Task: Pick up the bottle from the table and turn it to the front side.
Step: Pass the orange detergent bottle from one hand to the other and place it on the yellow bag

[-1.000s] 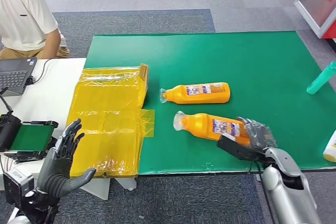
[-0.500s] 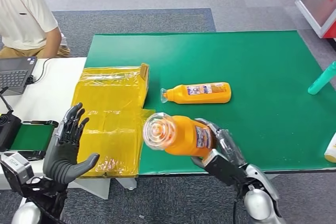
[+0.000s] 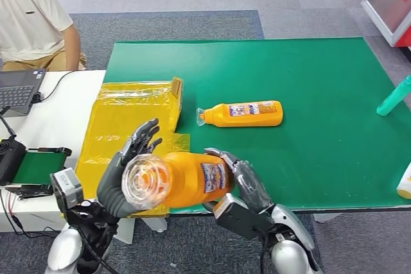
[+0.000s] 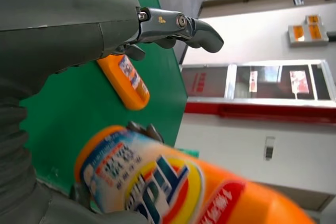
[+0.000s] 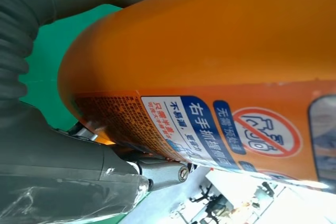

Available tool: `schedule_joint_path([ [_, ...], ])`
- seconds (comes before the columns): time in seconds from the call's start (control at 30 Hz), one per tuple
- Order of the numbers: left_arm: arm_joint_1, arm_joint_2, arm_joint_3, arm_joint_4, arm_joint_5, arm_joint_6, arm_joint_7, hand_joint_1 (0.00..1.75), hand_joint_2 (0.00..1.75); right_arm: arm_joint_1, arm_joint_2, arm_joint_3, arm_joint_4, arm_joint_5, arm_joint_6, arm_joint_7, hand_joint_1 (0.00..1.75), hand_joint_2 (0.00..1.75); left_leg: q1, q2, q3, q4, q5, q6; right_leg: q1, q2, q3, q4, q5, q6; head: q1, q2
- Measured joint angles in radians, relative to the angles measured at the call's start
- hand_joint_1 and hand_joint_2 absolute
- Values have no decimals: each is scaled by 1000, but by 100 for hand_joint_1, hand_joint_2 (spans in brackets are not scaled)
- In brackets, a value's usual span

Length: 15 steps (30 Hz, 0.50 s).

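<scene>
My right hand (image 3: 244, 187) grips an orange bottle (image 3: 186, 178) by its labelled base end and holds it in the air over the near edge of the green mat (image 3: 314, 94). The bottle's clear cap (image 3: 144, 181) points toward me. My left hand (image 3: 123, 171) is beside the cap end, with fingers spread behind it; I cannot tell whether it touches. The left wrist view shows the bottle's front label (image 4: 158, 182) below the straight fingers (image 4: 174, 24). The back label (image 5: 222, 124) is close up in the right wrist view. A second orange bottle (image 3: 242, 113) lies flat on the mat.
A cardboard box wrapped in yellow tape covers the mat's left end. On the white table to the left are a laptop (image 3: 19, 88) and a person (image 3: 34, 24) seated behind it. A teal bottle (image 3: 393, 96) and a white bottle (image 3: 404, 181) lie at the right edge.
My right hand has lifted the bottle off the mat and carried it left toward me, cap first. My left hand has risen and moved right to the cap end.
</scene>
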Motion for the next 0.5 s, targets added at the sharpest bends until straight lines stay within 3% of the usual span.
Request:
schedule_joint_path([
  [0.5,-98,19,-176,14,-122,29,-8,0,175,-38,4,47,1,5,-5,76,175,175,0,0,0,0,0,0,0,0,0,0,0,0,0,0],
])
